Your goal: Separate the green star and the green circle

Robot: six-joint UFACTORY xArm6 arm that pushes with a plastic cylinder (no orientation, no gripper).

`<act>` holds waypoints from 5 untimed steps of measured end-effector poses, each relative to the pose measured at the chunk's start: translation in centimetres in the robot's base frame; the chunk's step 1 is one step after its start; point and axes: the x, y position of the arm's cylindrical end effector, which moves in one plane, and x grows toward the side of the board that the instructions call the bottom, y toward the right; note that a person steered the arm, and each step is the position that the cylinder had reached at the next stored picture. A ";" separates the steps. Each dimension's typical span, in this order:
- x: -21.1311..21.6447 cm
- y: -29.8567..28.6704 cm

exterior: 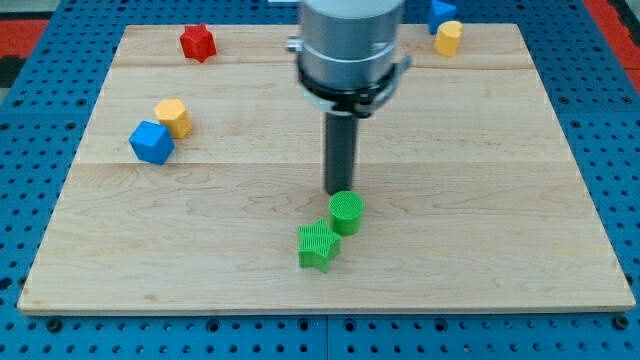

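The green circle [347,212] sits near the middle bottom of the wooden board [480,200]. The green star [317,246] lies just below and to its left, touching it. My tip [339,192] stands right behind the green circle at its top edge, touching it or nearly so.
A blue cube [151,142] and a yellow hexagonal block [174,117] touch each other at the view's left. A red star [198,42] lies at the top left. A yellow block [448,37] and a blue block [441,12] sit at the top right, next to the arm's grey body [350,45].
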 end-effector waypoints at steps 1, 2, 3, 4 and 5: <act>0.2 -5.6; 5.3 -7.8; 7.1 -5.6; 8.5 -3.0; 10.3 -2.1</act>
